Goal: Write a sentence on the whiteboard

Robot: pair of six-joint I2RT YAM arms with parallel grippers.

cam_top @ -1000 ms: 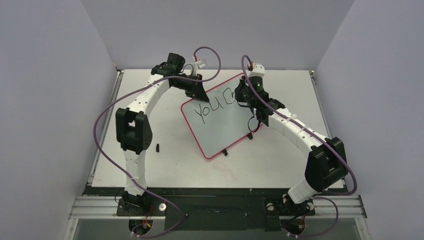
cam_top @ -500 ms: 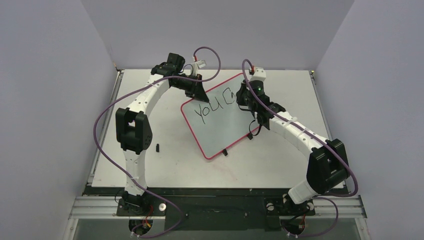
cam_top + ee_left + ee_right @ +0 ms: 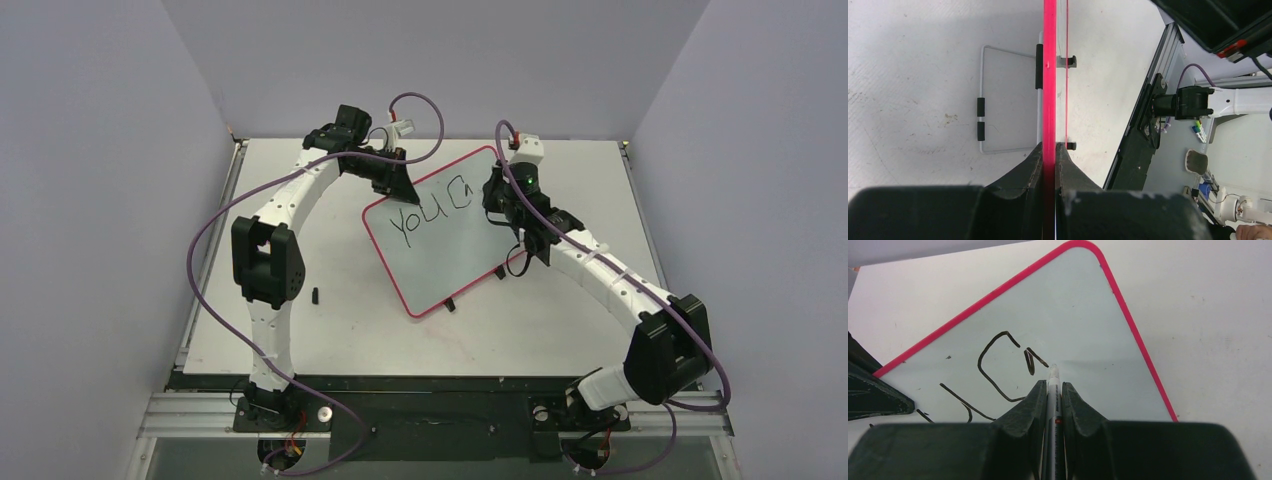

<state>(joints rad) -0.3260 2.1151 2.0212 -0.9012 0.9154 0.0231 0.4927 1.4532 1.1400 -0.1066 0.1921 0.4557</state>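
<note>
Whiteboard (image 3: 450, 262) askew, middle of table (image 3: 330, 330), toward far edge. Left claw (image 3: 1049, 150) clamped on its red rim, far-left corner. Right claw (image 3: 1052, 388) pinching marker (image 3: 1053, 376), tip at board beside unfinished black writing (image 3: 430, 208): "YOU C", partial next letter.

The red-rimmed whiteboard (image 3: 450, 262) sits turned askew, its black sentence (image 3: 426, 209) reading only "YOU C" plus a partial next letter.
</note>
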